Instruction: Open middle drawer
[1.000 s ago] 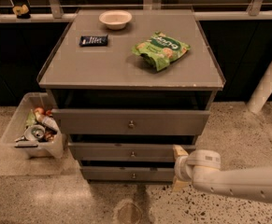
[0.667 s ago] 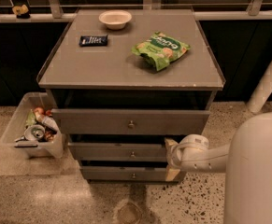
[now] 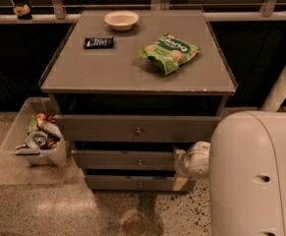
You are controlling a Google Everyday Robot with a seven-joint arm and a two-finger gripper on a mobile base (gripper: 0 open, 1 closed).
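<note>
On my feed the grey cabinet [image 3: 132,75] stands in the middle of the view with three drawer fronts stacked under its flat top. The middle drawer [image 3: 118,160] is the second front down, low and wide, between the wider top drawer [image 3: 98,128] and the narrower bottom drawer [image 3: 113,183]. Its small round knob [image 3: 139,162] sits at the centre of the front. I see the gripper [image 3: 181,165] at the right end of that middle front, well to the right of the knob, low down near the floor. The rounded white wrist covers most of it, so I cannot tell whether it is spread wide, drawn narrow, or gripping the drawer's edge. The thick white arm [image 3: 255,176] fills the lower right corner of my view. On the cabinet top lie a pale bowl [image 3: 121,19] at the back, a small black packet [image 3: 99,42] to its front left, and a green snack bag [image 3: 169,51] toward the right. Left of the cabinet, on the speckled floor [image 3: 44,205], a clear plastic bin [image 3: 19,127] holds cans and other rubbish.
</note>
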